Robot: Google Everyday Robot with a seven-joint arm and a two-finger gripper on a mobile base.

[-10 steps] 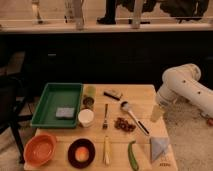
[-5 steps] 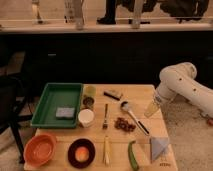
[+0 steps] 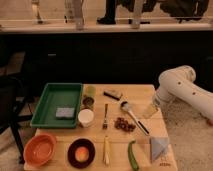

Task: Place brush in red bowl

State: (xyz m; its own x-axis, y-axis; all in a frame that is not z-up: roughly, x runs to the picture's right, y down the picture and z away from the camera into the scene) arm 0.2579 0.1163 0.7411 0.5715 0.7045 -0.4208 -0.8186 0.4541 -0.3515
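One brush [image 3: 105,116] lies near-to-far; claw [image 3: 150,111] well right of it

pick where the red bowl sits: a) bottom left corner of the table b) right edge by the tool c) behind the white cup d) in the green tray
a: the red bowl lies at the table's bottom left corner, below the green tray, while the open tool hovers at the right edge.

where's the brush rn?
Camera view: the brush lies in the middle of the table, just right of the white cup and left of the spoon; the gripper hangs at its right edge.
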